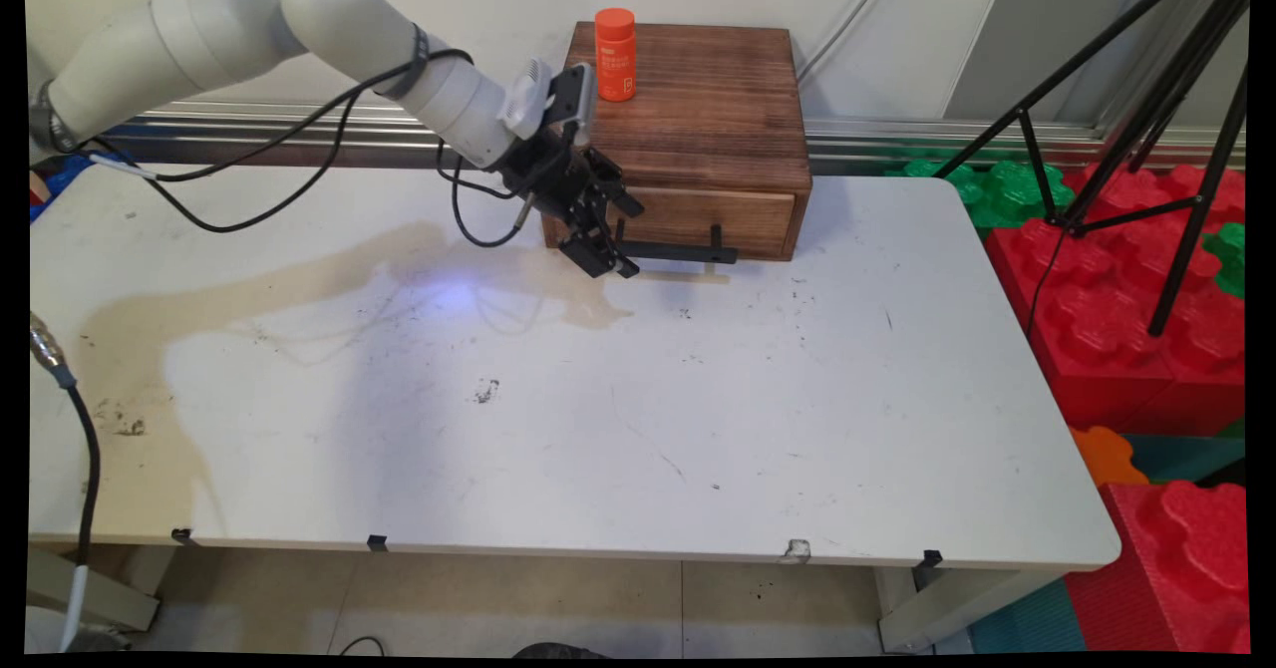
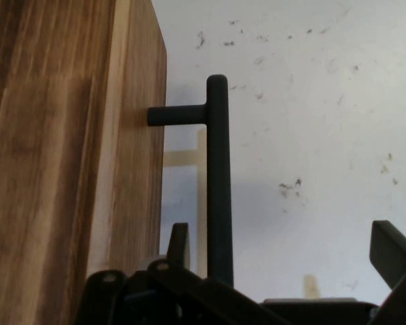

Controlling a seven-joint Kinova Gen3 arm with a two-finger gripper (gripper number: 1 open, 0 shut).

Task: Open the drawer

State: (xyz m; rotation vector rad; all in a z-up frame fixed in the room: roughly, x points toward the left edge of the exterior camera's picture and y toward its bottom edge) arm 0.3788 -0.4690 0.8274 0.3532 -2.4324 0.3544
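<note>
The black two-finger pincer point(image 1: 610, 249), fingers spread, straddles the black bar handle point(image 2: 218, 183) of the dark-stained wooden drawer box point(image 1: 698, 120) on the white table point(image 1: 598, 429).

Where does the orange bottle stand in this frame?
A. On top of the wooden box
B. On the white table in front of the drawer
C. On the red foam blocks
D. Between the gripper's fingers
A: the orange bottle stands upright on the wooden box, near its back left corner.
</note>
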